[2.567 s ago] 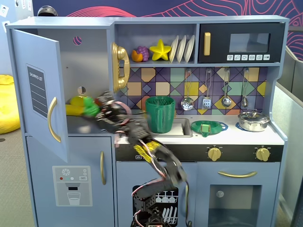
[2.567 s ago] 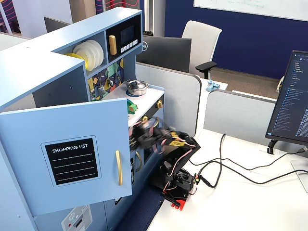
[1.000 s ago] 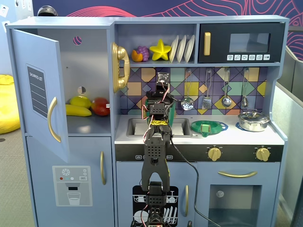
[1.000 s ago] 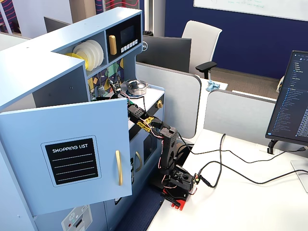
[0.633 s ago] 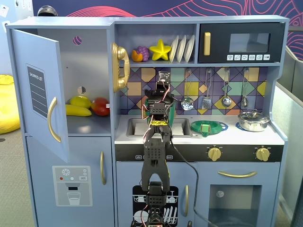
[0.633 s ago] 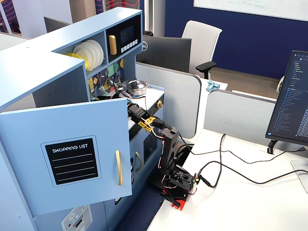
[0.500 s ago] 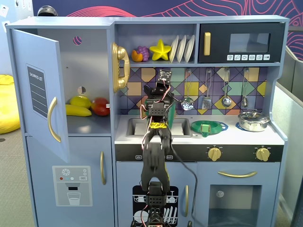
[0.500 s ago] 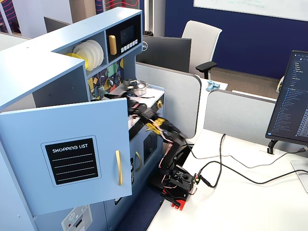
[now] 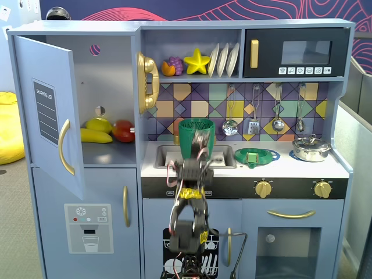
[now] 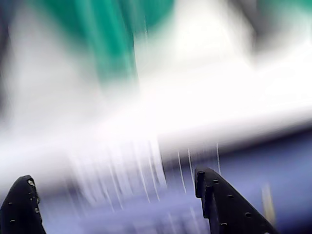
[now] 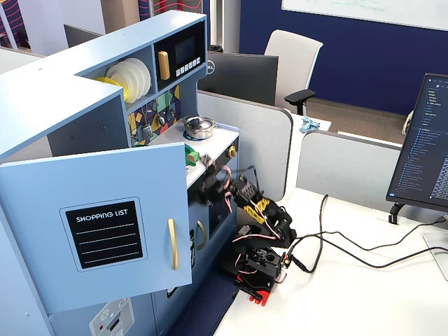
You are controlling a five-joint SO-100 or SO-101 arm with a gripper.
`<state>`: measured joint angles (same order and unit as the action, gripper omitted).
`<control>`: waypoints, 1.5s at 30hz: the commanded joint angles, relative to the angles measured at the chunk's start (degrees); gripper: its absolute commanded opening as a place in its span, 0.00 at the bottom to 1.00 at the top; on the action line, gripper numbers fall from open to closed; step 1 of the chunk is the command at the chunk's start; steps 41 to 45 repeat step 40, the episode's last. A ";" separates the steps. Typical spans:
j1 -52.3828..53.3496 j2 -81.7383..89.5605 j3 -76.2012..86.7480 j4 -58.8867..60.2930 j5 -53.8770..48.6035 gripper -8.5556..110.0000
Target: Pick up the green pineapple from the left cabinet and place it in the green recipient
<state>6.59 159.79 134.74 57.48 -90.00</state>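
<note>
Your green recipient (image 9: 196, 139) stands upright, ribbed and tapered, at the counter's (image 9: 302, 168) back-left; gripper (image 10: 117, 187) spread wide, empty.

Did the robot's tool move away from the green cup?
Yes. The tool has dropped lower and pulled back toward the counter edge, so the green cup in the sink now shows.

The green recipient (image 9: 196, 135) looks like ribbed plastic, the left cabinet (image 9: 109, 87) matt painted wood.

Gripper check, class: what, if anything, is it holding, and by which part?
Nothing. In the wrist view the gripper is open, with only blurred background between its fingers.
</note>
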 commanded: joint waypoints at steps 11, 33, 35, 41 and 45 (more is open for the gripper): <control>-0.53 10.37 32.96 2.46 -5.10 0.25; -2.81 22.32 37.00 30.23 3.87 0.25; -2.90 22.32 37.00 30.23 3.69 0.25; -2.90 22.32 37.00 30.32 3.60 0.25; -2.90 22.32 37.00 30.32 3.60 0.25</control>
